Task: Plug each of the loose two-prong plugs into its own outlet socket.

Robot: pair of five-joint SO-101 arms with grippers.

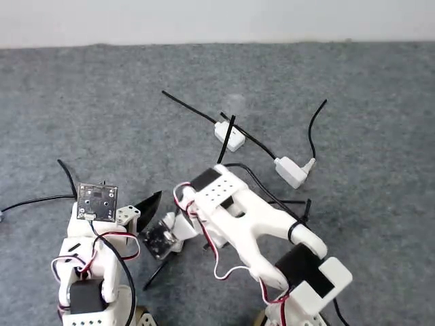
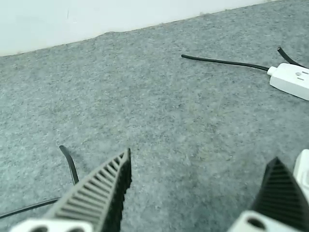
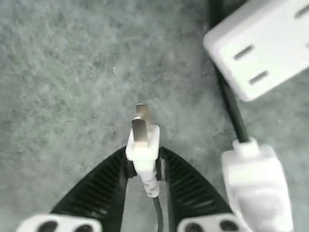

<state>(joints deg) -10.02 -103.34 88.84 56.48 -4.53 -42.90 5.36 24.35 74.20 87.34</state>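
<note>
My right gripper (image 3: 144, 162) is shut on a white two-prong plug (image 3: 143, 140), prongs pointing away from it, just above the grey carpet. Close beside it lies a white outlet socket (image 3: 260, 46) with two open slots. A second white outlet (image 3: 256, 186) on a black cord lies next to that. My left gripper (image 2: 193, 191) hangs open over bare carpet with nothing between its fingers. A white outlet (image 2: 289, 79) on a black cord lies well ahead of it. From above, two white outlet blocks (image 1: 230, 136) (image 1: 292, 171) lie beyond the arms, the farther-right one touching a white plug (image 1: 310, 165).
Black cords (image 1: 190, 109) trail over the grey carpet around the outlets. Another cord (image 2: 70, 164) lies near my left gripper. The white right arm (image 1: 258, 224) folds over the middle of the table beside the left arm (image 1: 95, 272). A pale wall runs along the far edge.
</note>
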